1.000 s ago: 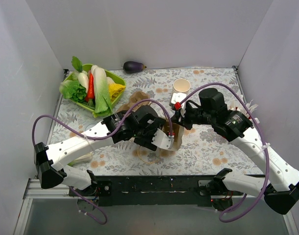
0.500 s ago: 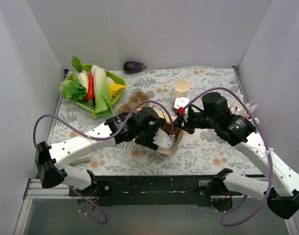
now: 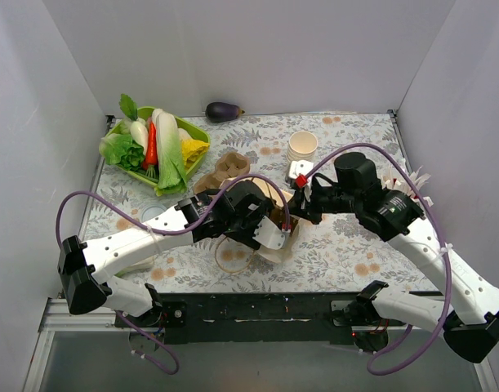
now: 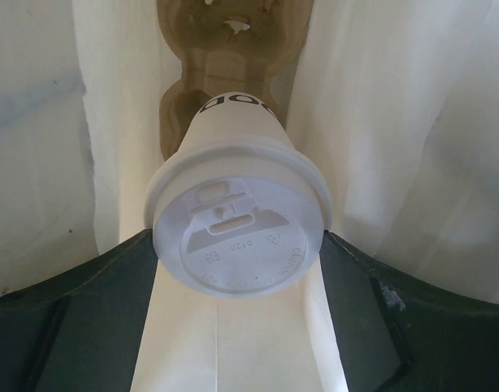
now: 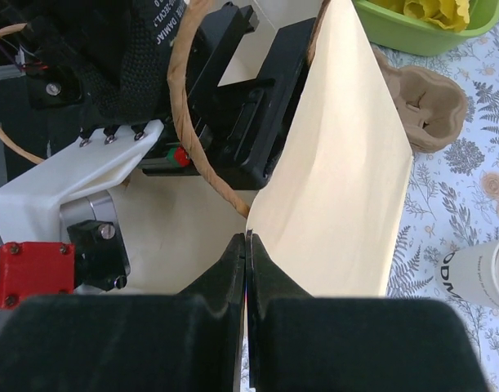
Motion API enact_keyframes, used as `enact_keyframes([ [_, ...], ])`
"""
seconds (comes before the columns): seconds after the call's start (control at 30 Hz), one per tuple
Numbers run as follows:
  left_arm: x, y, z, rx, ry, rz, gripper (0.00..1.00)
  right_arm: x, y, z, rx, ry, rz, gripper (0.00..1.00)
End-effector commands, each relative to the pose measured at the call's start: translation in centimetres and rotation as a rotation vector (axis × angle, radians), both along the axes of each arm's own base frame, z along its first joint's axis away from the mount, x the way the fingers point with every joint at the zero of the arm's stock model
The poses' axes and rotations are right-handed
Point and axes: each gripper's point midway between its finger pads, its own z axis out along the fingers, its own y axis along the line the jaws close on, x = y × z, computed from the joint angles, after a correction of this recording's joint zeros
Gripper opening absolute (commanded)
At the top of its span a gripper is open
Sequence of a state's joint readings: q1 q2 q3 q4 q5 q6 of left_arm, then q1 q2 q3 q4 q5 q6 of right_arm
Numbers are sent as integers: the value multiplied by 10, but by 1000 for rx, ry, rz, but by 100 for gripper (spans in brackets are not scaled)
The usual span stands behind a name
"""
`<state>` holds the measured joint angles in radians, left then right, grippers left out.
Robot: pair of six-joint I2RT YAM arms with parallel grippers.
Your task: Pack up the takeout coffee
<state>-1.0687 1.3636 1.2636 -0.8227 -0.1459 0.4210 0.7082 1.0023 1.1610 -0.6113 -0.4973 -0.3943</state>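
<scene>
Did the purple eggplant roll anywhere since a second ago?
No. The eggplant lies just as far right of the green tray as before.

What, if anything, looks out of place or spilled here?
The eggplant lies alone by the back wall, outside the green tray holding the other vegetables. No spill shows; the lid sits square on the coffee cup.

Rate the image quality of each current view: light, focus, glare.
Top external: even soft light, sharp throughout, only faint shadows. Right wrist: the right claw is near, black and soft-edged; the paper bag is bright but not blown out. Left wrist: the lidded cup is crisp, the pale surround washed out, the fingers underexposed.
</scene>
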Motion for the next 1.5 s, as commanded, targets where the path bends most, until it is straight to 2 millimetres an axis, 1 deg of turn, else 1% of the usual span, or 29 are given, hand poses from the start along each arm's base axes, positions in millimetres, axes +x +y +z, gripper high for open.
enact_keyframes([
  [0.0,9,-9,30,-64,-94,-40,0,-1,11,19,83,36,10,1],
  [0.03,11,-11,31,-66,-102,-47,0,2,11,18,84,50,-1,1],
  [0.17,9,-12,30,-66,-83,-45,0,15,6,27,117,94,-50,1],
  [0.33,7,-8,26,-70,-52,-12,0,16,5,33,126,97,-45,1],
  [0.43,7,-9,26,-76,-45,-19,0,18,3,34,119,103,-55,1],
  [0.63,0,-11,16,-47,7,-49,0,25,3,40,126,91,-72,1],
  [0.77,0,-11,17,-45,12,-46,0,34,-1,43,125,50,-117,1],
  [0.83,-2,-9,16,-35,18,-49,0,34,-3,43,118,31,-112,1],
  [0.87,-2,-10,15,-29,25,-48,0,38,-5,41,107,25,-138,1],
  [0.93,-7,-8,13,-18,58,-55,0,43,-9,41,102,6,-166,1],
  [0.97,-8,-9,15,-22,63,-58,0,47,-11,42,96,-6,-192,1],
  [1.0,-10,-8,13,-12,75,-59,0,48,-13,42,95,-12,-200,1],
  [1.07,-14,-6,7,-1,94,-73,0,48,-12,43,99,-21,-198,1],
  [1.1,-15,-7,9,-13,88,-80,0,49,-12,44,102,-22,-200,1],
  [1.23,-16,-10,6,-17,88,-102,0,47,-6,45,122,-4,-175,1],
  [1.27,-15,-10,4,-15,92,-96,0,42,-2,47,134,5,-134,1],
  [1.3,-14,-10,5,-17,98,-80,0,38,0,48,139,7,-110,1],
  [1.33,-11,-11,0,-7,106,-68,0,35,2,49,145,11,-93,1],
  [1.4,-5,-13,2,-17,96,-40,0,30,3,50,148,20,-66,1],
  [1.47,3,-15,1,-11,84,-16,0,25,2,47,141,31,-45,1],
])
